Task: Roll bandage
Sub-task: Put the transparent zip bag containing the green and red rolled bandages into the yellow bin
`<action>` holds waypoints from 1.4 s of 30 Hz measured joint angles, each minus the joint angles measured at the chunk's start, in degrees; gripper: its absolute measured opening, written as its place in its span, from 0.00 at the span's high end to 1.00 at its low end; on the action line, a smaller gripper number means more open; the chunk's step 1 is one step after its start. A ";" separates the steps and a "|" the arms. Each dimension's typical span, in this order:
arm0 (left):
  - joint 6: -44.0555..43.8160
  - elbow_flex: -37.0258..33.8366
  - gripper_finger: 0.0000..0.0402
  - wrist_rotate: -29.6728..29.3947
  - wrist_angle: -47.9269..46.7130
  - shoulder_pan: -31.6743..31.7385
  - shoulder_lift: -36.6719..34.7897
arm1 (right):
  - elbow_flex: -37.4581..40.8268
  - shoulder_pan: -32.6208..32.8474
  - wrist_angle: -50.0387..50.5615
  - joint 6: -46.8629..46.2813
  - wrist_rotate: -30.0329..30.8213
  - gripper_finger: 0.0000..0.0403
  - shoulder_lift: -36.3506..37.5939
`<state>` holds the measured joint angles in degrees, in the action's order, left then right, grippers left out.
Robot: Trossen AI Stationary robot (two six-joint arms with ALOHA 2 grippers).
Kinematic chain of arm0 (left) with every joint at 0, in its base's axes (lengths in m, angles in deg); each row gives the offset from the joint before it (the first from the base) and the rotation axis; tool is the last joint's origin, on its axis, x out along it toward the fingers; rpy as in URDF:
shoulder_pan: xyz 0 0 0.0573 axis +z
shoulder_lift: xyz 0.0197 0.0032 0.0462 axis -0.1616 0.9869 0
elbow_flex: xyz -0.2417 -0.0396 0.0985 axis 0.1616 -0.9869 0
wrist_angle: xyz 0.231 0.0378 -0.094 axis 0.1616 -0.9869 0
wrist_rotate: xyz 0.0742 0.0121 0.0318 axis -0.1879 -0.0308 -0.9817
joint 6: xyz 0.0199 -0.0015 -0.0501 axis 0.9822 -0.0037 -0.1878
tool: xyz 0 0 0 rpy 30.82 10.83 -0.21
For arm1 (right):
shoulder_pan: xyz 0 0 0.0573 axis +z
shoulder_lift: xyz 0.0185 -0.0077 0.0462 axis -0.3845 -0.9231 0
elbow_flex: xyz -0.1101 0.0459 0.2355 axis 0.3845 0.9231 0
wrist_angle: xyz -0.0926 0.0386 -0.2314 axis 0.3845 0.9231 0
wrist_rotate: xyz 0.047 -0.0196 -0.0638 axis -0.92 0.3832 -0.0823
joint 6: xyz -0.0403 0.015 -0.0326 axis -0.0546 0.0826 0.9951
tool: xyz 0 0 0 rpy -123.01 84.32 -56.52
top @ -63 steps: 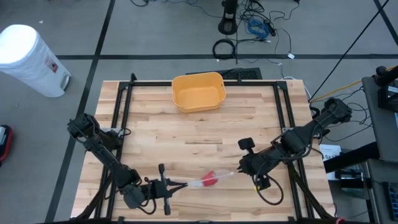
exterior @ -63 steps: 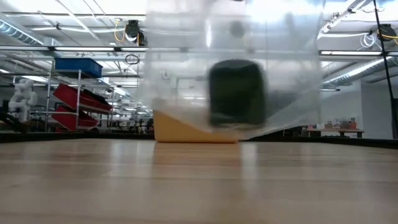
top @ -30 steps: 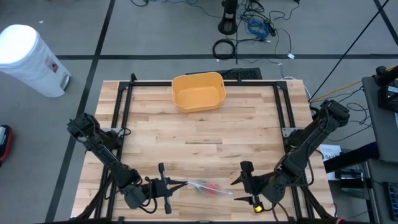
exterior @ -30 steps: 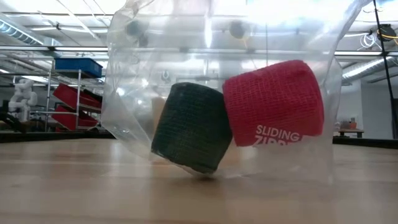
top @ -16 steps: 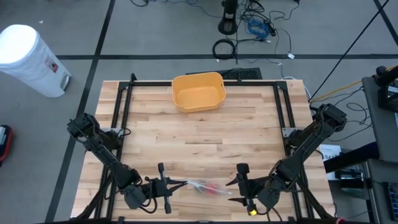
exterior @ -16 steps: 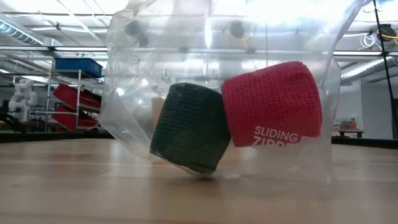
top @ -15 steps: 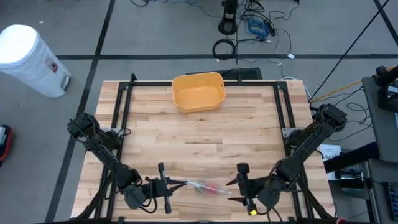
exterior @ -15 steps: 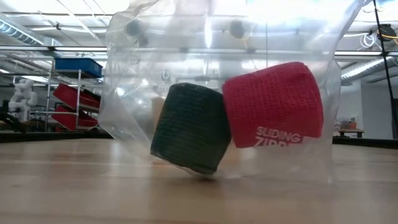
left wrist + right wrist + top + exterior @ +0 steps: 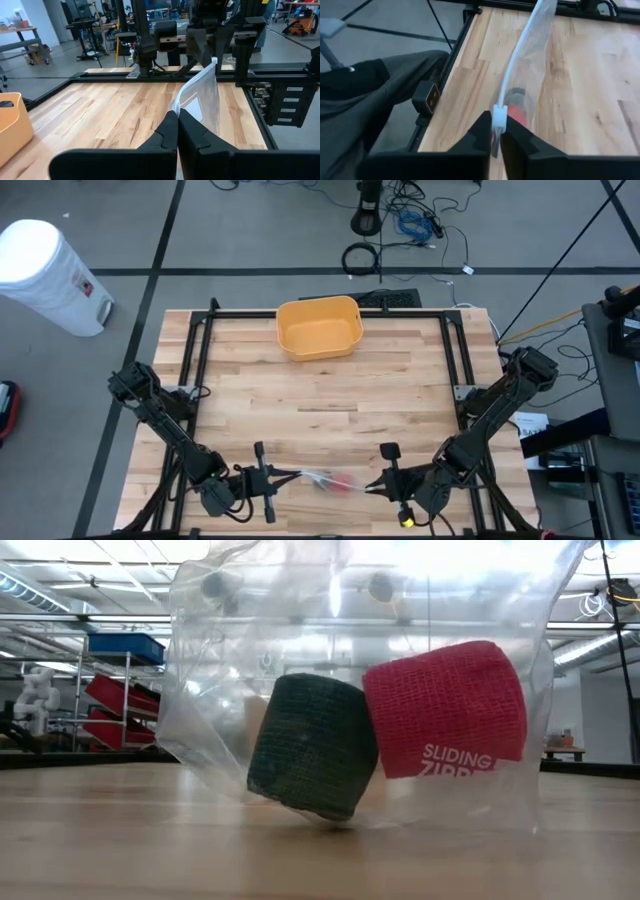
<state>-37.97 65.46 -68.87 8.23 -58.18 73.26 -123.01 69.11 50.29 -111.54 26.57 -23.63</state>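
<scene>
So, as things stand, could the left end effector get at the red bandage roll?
Probably not directly. The left end effector is shut on one edge of the clear zip bag, and the red bandage roll sits inside beside the dark roll. The right end effector pinches the slider end.

The high view looks straight down on the whole bench (image 9: 330,395); the low view sits at bench-top height, close against the clear zipper bag (image 9: 360,690). Both wrist views face along the bench toward that same bag.

Bright overhead light; glare on bag (image 9: 300,630); blurred foreground
</scene>
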 joint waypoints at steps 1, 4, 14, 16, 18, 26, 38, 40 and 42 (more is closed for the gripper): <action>0.16 0.00 1.00 0.00 0.05 0.09 0.00 | -0.10 0.00 0.26 0.85 0.01 0.97 0.07; 2.87 0.64 1.00 -0.04 0.70 0.49 0.07 | -1.96 -0.26 1.77 2.58 0.07 0.97 0.18; 16.96 11.05 1.00 1.26 -2.55 4.88 -1.12 | -19.29 -3.08 24.11 7.75 0.14 0.99 0.29; 19.90 13.75 1.00 2.70 -6.12 6.09 -2.42 | -23.58 -4.24 29.70 8.79 0.15 0.99 0.29; 21.30 16.97 1.00 4.86 -11.10 7.34 -4.00 | -28.09 -5.46 35.28 10.03 0.08 0.99 0.29; 25.18 25.52 1.00 7.06 -27.34 13.64 -11.87 | -44.19 -12.65 52.23 15.68 -0.03 1.00 0.31; 26.81 25.73 1.00 10.17 -36.07 27.41 -23.85 | -60.63 -31.83 60.52 31.13 -10.02 1.00 0.40; 26.68 25.73 1.00 15.42 -36.38 29.99 -25.03 | -61.39 -35.35 60.19 33.81 -11.96 1.00 0.40; 26.00 25.73 1.00 19.83 -36.13 32.75 -25.65 | -61.54 -38.85 58.80 36.19 -13.37 1.00 0.40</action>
<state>-11.97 91.19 -49.04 -27.90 -25.43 47.61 -184.55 30.26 109.08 -75.35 13.20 -23.23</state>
